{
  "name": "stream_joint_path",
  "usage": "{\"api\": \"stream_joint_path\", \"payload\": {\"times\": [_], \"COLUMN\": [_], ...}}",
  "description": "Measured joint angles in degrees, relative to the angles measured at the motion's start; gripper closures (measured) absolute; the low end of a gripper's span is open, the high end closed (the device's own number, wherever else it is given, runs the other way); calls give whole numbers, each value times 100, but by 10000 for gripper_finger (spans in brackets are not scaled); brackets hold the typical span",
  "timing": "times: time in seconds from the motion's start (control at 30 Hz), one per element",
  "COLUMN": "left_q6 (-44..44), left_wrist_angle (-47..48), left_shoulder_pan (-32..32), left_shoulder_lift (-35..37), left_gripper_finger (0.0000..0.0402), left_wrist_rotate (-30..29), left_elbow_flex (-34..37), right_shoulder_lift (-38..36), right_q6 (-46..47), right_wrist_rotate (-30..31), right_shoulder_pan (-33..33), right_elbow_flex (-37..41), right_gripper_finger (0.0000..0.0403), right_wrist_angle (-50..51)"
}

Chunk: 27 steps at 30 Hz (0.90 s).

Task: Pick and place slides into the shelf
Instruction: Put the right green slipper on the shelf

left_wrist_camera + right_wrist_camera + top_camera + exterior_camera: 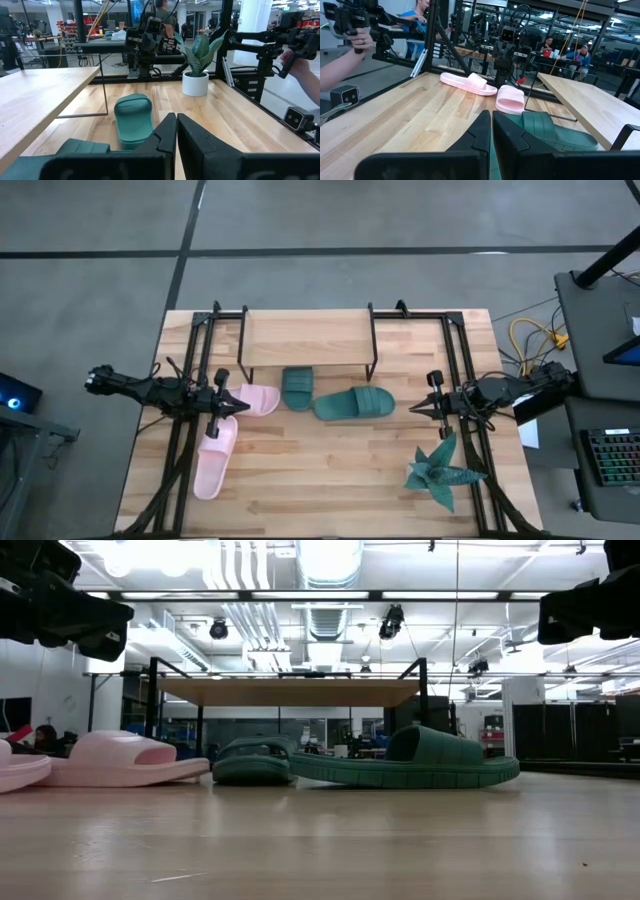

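The shelf [305, 340] stands at the table's far side on thin black legs. One teal slide [297, 387] lies with its end under the shelf's near edge, and the other teal slide [355, 403] lies flat on the table to its right. A pink slide [258, 400] lies left of them, and a second pink slide [215, 460] lies nearer the near-left corner. My left gripper [222, 402] hovers shut over the first pink slide's left end. My right gripper [430, 406] hovers shut to the right of the teal slide [555, 131]. The low view shows both grippers well above the table.
A spiky teal plant [440, 470] in a white pot [195, 82] stands near the table's right near corner. Black frame rails [465, 380] run along both table sides. A person's hand [300, 65] holding a device shows beyond the table. Bare wood lies at the middle near edge [320, 480].
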<state>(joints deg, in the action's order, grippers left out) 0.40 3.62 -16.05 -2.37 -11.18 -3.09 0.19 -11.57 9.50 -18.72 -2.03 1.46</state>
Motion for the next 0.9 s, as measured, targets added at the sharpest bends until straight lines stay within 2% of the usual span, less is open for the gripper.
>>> {"api": "stream_joint_path", "payload": {"times": [0.4,0.5,0.63,0.77,0.9], "left_q6": [2,145,836,1335,1347], "left_wrist_angle": [-81,-454,-1208,-1685,-1713], "left_shoulder_pan": [2,2,2,2,4], "left_shoulder_lift": [7,-1,-22,-102,-253], "left_gripper_finger": [402,402,402,402,391], "left_wrist_rotate": [0,-3,-31,-302,-727], "left_elbow_flex": [0,0,34,74,77], "right_shoulder_lift": [0,10,70,263,663], "right_q6": [282,-24,-477,-506,-469], "right_wrist_rotate": [0,0,32,684,1462], "right_shoulder_pan": [2,2,0,0,4], "right_elbow_flex": [3,1,1,-6,-193], "right_gripper_finger": [394,394,394,388,354], "right_wrist_angle": [-233,-714,-1457,-1946,-1710]}}
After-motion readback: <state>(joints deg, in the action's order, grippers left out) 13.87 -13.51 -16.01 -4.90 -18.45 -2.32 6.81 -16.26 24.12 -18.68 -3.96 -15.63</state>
